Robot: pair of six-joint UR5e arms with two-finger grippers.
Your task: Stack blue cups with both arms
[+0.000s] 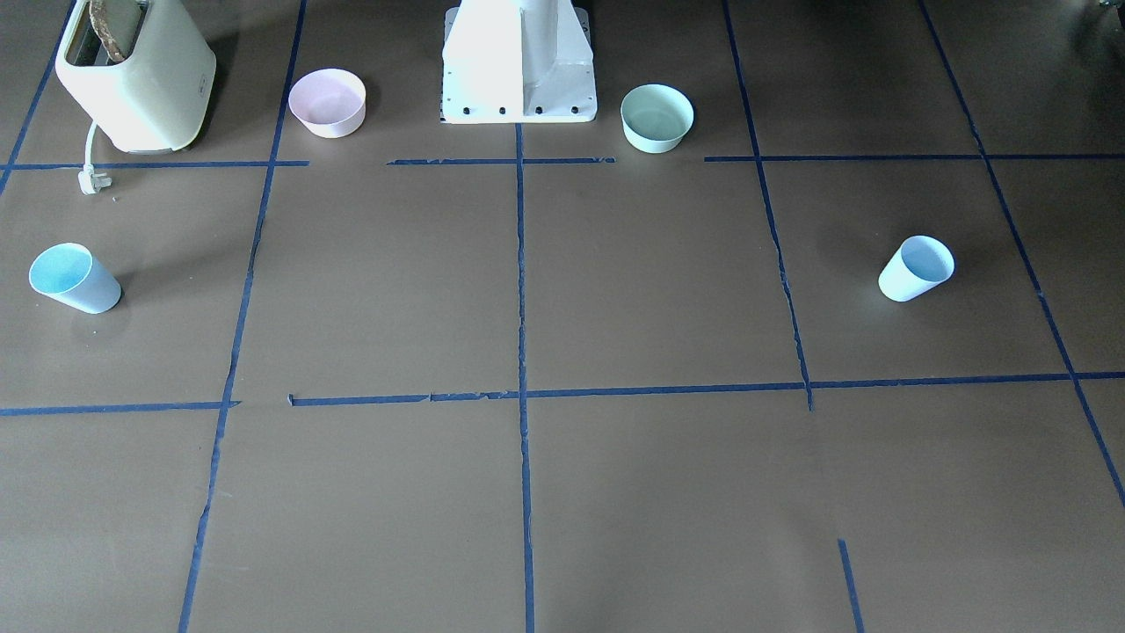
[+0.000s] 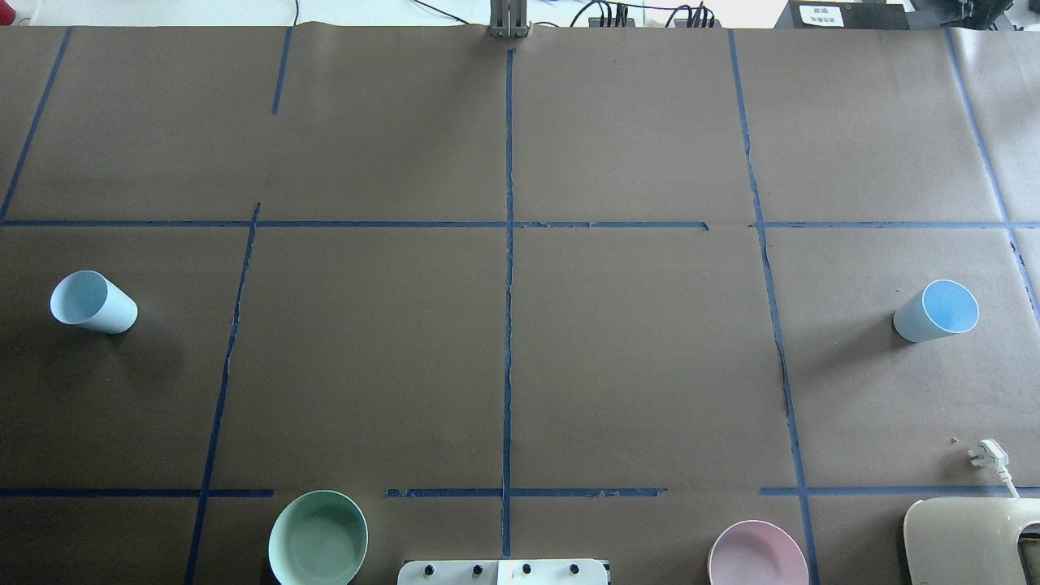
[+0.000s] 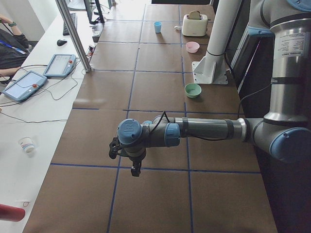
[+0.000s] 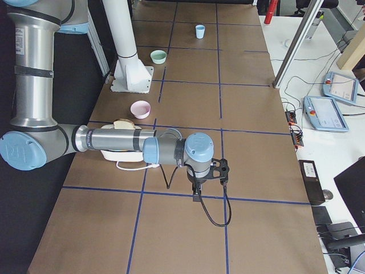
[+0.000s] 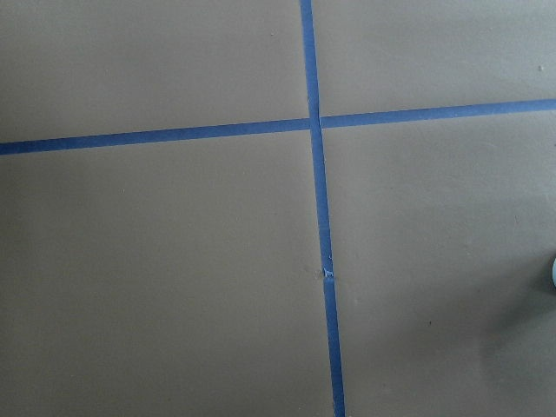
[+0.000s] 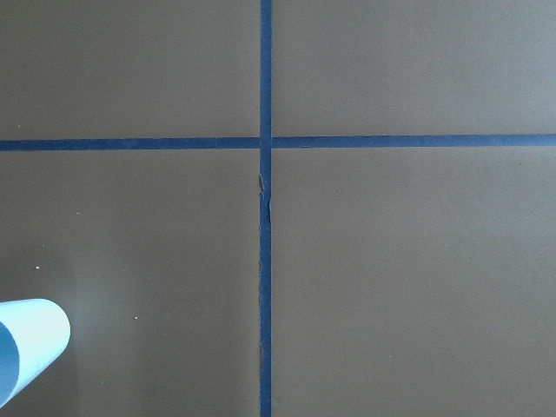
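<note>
Two pale-blue cups stand upright at opposite ends of the table. One cup [image 2: 93, 302] is on my left side and also shows in the front view [image 1: 916, 268]. The other cup [image 2: 936, 311] is on my right side, near the toaster, and also shows in the front view [image 1: 75, 278]. My left gripper [image 3: 135, 169] hangs pointing down over the table's left end. My right gripper [image 4: 197, 195] hangs pointing down over the right end. Both show only in the side views, so I cannot tell whether they are open or shut. The right wrist view catches a cup [image 6: 26, 352] at its lower left.
A cream toaster [image 1: 132, 75] with toast and a loose plug [image 1: 92, 180] sits at my right rear. A pink bowl [image 1: 328, 103] and a mint-green bowl [image 1: 656, 117] flank the white pedestal [image 1: 518, 66]. Blue tape lines cross the brown table.
</note>
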